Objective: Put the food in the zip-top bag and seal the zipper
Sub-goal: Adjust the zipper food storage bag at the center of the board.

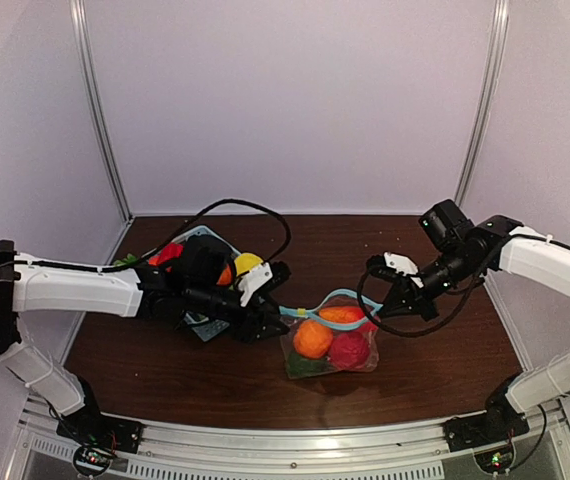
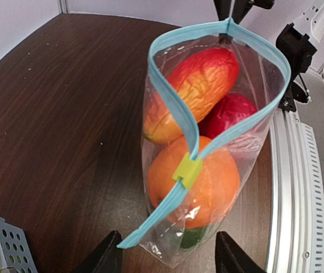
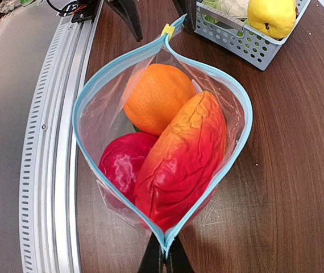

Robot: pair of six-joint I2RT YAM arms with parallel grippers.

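The zip-top bag [image 1: 330, 340] stands mid-table, its light-blue zipper [image 2: 179, 108] gaping open beyond the yellow-green slider [image 2: 187, 170]. Inside are a round orange [image 2: 202, 187], a long red-orange fruit [image 3: 185, 159], a dark red one [image 3: 122, 162] and something green [image 2: 193, 236] at the bottom. My right gripper [image 3: 165, 253] is shut on the zipper's far end and holds that corner up. My left gripper [image 2: 167, 259] is open at the slider end. The zipper's closed tail [image 2: 133, 236] lies between its fingers, close to the left one.
The light-blue lattice basket [image 3: 247, 42] sits behind the left arm, holding a yellow fruit [image 3: 271, 16], a red one [image 1: 165, 253] and greens. A slotted metal rail [image 1: 295, 440] runs along the near table edge. A black cable [image 1: 255, 205] loops over the back.
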